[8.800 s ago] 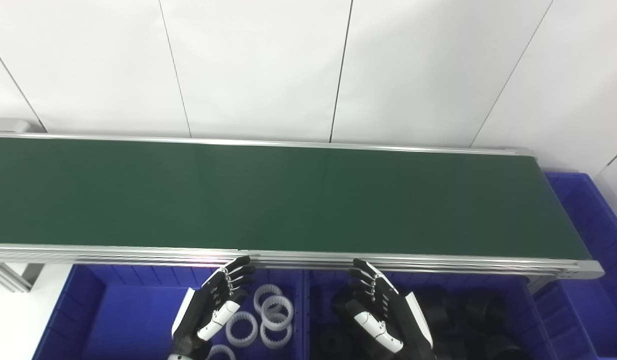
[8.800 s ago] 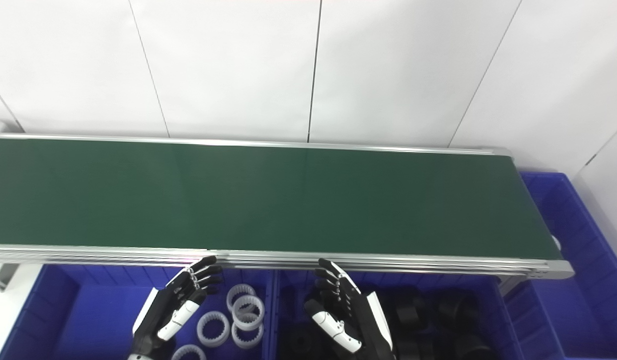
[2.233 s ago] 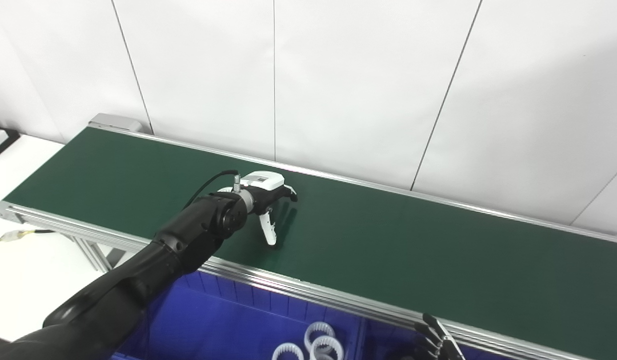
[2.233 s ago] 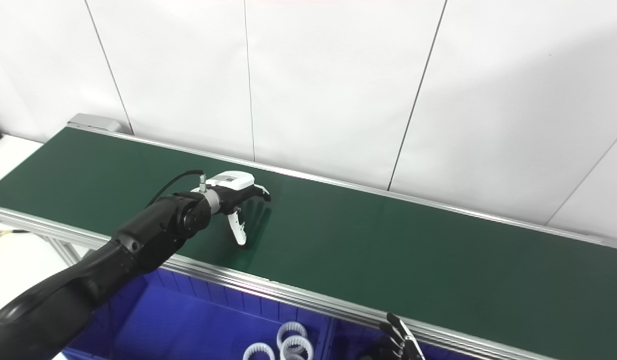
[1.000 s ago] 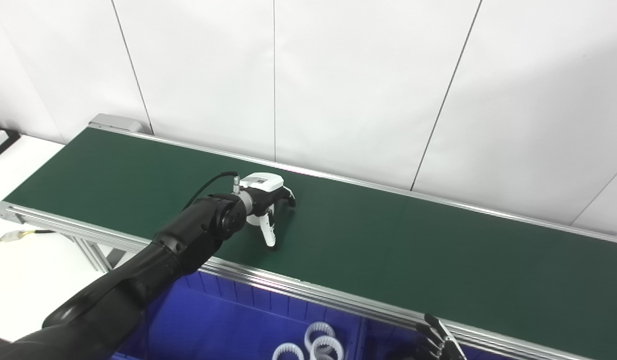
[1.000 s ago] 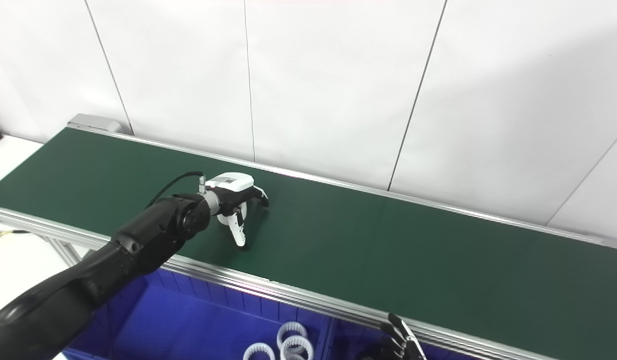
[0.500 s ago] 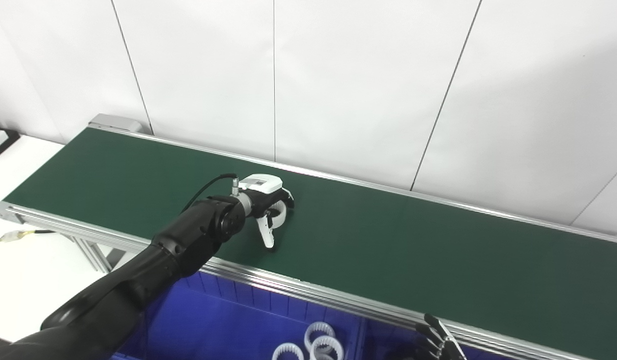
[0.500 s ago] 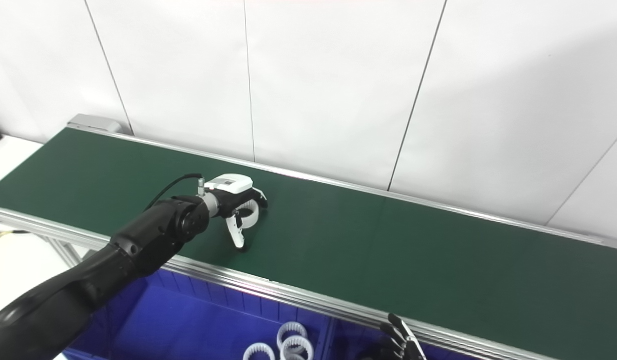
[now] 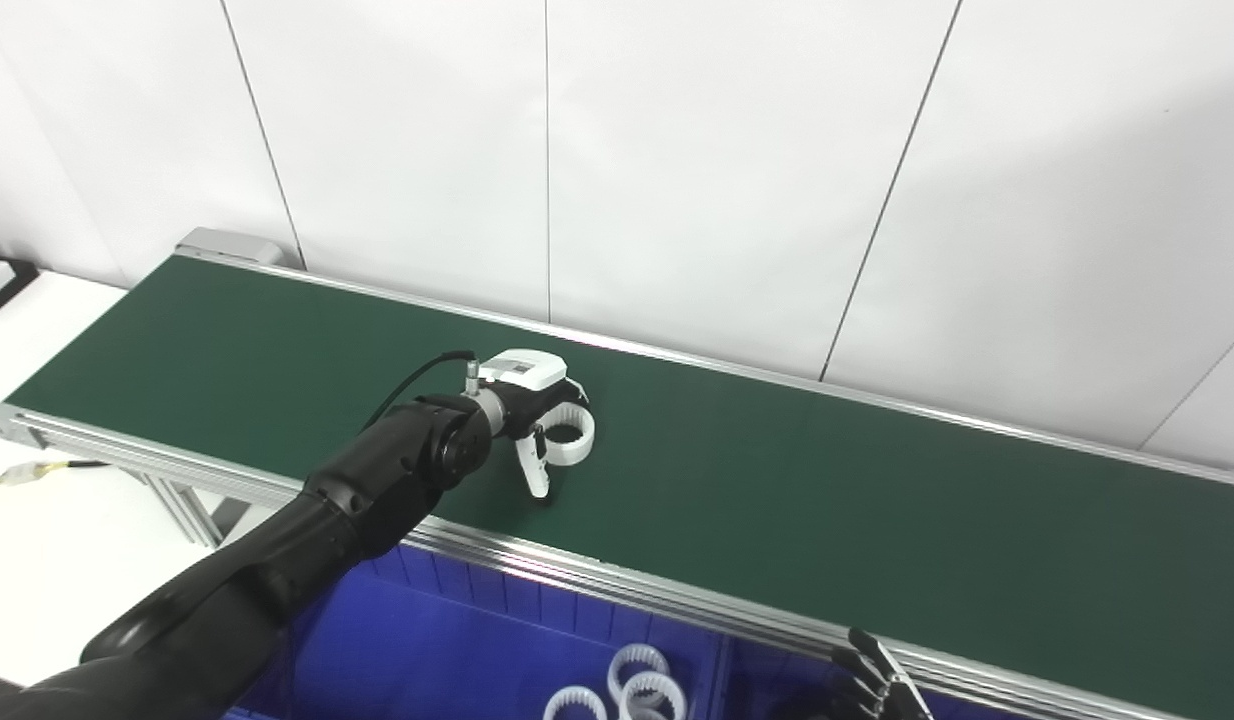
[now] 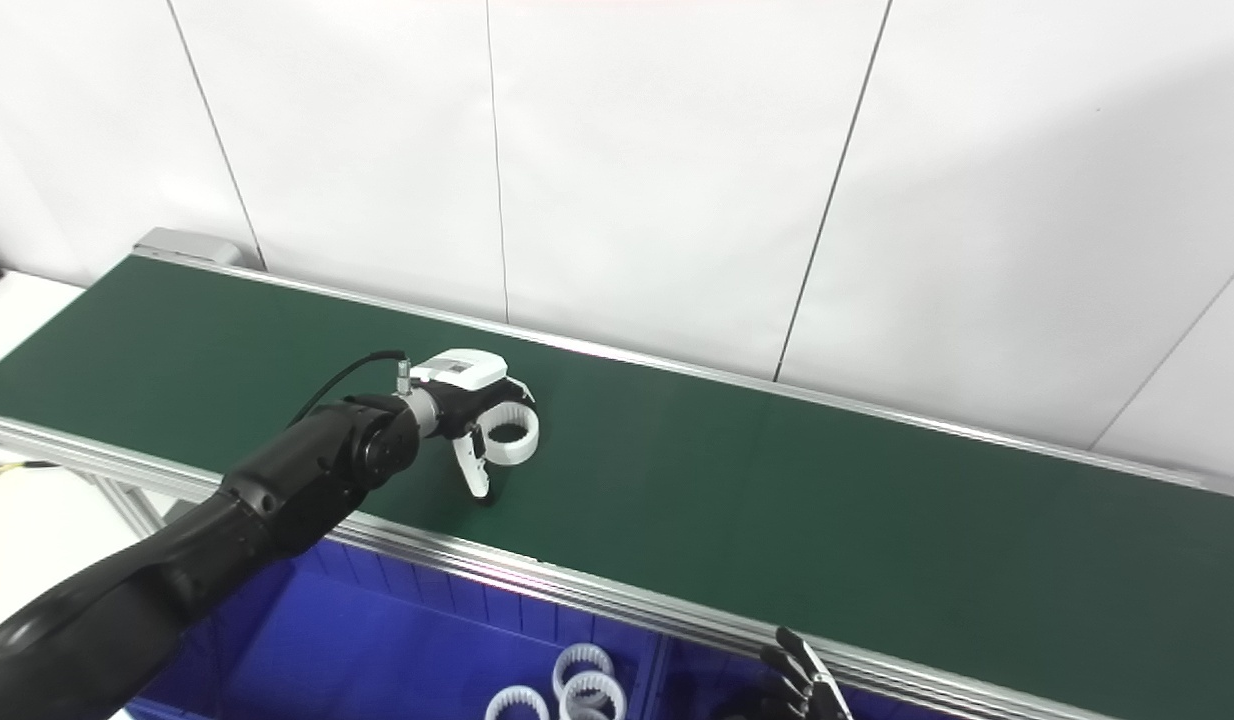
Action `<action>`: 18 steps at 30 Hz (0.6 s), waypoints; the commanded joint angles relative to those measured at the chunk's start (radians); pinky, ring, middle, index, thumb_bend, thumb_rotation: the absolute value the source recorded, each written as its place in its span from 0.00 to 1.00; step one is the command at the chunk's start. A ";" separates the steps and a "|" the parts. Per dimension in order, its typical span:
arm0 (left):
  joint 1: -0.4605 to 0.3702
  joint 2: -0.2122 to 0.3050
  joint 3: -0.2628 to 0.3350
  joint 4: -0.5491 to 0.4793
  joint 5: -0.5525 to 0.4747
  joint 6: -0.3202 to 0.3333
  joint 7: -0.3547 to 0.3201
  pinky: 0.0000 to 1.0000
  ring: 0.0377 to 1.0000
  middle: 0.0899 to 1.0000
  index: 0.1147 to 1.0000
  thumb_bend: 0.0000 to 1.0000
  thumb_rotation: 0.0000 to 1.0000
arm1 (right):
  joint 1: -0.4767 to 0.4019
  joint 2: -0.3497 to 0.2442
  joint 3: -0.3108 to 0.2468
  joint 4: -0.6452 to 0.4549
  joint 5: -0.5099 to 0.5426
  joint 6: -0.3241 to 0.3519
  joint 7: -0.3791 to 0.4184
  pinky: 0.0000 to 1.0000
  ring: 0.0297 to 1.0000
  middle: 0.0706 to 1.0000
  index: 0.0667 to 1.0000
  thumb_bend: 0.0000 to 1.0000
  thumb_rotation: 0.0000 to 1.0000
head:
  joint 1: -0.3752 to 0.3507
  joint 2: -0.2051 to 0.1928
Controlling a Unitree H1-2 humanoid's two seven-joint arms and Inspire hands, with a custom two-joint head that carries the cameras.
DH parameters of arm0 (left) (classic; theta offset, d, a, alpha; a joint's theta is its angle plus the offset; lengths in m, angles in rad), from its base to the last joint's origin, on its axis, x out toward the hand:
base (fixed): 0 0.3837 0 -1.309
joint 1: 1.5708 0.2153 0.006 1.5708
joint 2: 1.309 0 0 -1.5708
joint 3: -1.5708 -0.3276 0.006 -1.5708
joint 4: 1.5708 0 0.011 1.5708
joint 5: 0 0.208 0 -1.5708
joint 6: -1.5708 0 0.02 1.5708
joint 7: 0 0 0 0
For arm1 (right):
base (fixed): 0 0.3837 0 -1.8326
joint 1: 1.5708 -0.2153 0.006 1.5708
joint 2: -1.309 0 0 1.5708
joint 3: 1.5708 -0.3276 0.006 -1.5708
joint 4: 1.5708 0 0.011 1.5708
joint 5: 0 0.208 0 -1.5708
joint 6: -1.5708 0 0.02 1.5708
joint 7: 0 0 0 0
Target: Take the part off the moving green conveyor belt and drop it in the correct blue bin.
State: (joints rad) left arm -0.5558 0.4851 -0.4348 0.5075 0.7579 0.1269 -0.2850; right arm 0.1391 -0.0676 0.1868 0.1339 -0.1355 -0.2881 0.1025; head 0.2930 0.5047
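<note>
A white toothed ring lies on the green conveyor belt, left of its middle. My left hand reaches over the belt from the lower left. Its fingers arch over the ring's far side and its thumb points down to the belt on the near side. The hand is open, with the ring between thumb and fingers and sticking out to the right. Only the fingertips of my right hand show at the bottom edge, extended and apart, below the belt's near rail.
A blue bin stands below the belt's near rail and holds several white rings. The belt's aluminium rail runs along the near side. A white wall stands right behind the belt. A white table is at the left.
The white ring has come out to the right from under my left hand, carried along the belt. The hand has stayed in place with its thumb down. The right hand has not moved.
</note>
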 commanded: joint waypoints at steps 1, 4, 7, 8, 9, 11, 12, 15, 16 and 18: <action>-0.027 0.019 0.010 0.004 0.009 -0.013 0.039 0.80 0.78 0.81 0.73 0.76 0.00 | -0.003 0.002 -0.001 -0.030 0.012 -0.040 0.000 0.74 0.80 0.83 0.89 0.40 0.40 | -0.001 0.001; -0.020 0.013 0.020 0.005 -0.004 -0.027 0.067 0.74 0.64 0.71 0.64 0.74 0.00 | -0.001 0.002 -0.002 -0.034 0.015 -0.033 0.002 0.74 0.80 0.83 0.89 0.40 0.40 | -0.001 0.001; -0.021 0.009 0.021 0.019 -0.008 -0.043 0.090 0.70 0.48 0.58 0.45 0.53 0.00 | 0.002 0.002 -0.002 -0.038 0.020 -0.030 0.005 0.75 0.80 0.84 0.89 0.40 0.42 | -0.001 0.003; -0.022 0.008 0.020 0.023 -0.007 -0.045 0.093 0.70 0.48 0.52 0.42 0.51 0.00 | 0.002 0.001 -0.002 -0.038 0.021 -0.032 0.006 0.75 0.80 0.84 0.89 0.40 0.41 | -0.001 0.003; -0.022 0.008 0.021 0.027 -0.009 -0.054 0.100 0.71 0.48 0.50 0.41 0.51 0.00 | 0.002 0.001 -0.001 -0.040 0.019 -0.031 0.006 0.75 0.80 0.84 0.89 0.40 0.41 | -0.001 0.004; -0.023 0.007 0.023 0.032 -0.011 -0.065 0.110 0.70 0.48 0.47 0.40 0.50 0.00 | 0.003 0.001 -0.001 -0.043 0.015 -0.027 0.004 0.75 0.80 0.84 0.89 0.39 0.40 | -0.001 0.006; -0.023 0.006 0.025 0.036 -0.014 -0.074 0.117 0.70 0.48 0.47 0.40 0.50 0.00 | 0.003 0.001 -0.001 -0.044 0.014 -0.025 0.004 0.75 0.80 0.84 0.89 0.39 0.40 | -0.001 0.007; -0.021 0.001 0.033 0.041 -0.029 -0.089 0.127 0.71 0.51 0.47 0.38 0.50 0.00 | 0.004 -0.001 -0.001 -0.045 0.015 -0.025 0.005 0.75 0.81 0.84 0.90 0.40 0.40 | -0.004 0.009; -0.021 -0.001 0.035 0.043 -0.033 -0.089 0.126 0.73 0.52 0.47 0.37 0.50 0.00 | 0.004 -0.002 -0.001 -0.045 0.016 -0.025 0.006 0.75 0.81 0.84 0.90 0.39 0.40 | -0.004 0.009; -0.021 -0.004 0.035 0.045 -0.034 -0.090 0.123 0.77 0.46 0.50 0.38 0.50 0.00 | 0.005 -0.003 -0.001 -0.046 0.018 -0.024 0.008 0.76 0.81 0.84 0.90 0.39 0.40 | -0.004 0.009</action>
State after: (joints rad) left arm -0.5500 0.4661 -0.4133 0.5546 0.7302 0.0462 -0.1856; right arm 0.1477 -0.0714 0.1869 0.1257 -0.1302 -0.2880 0.1063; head 0.2899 0.5139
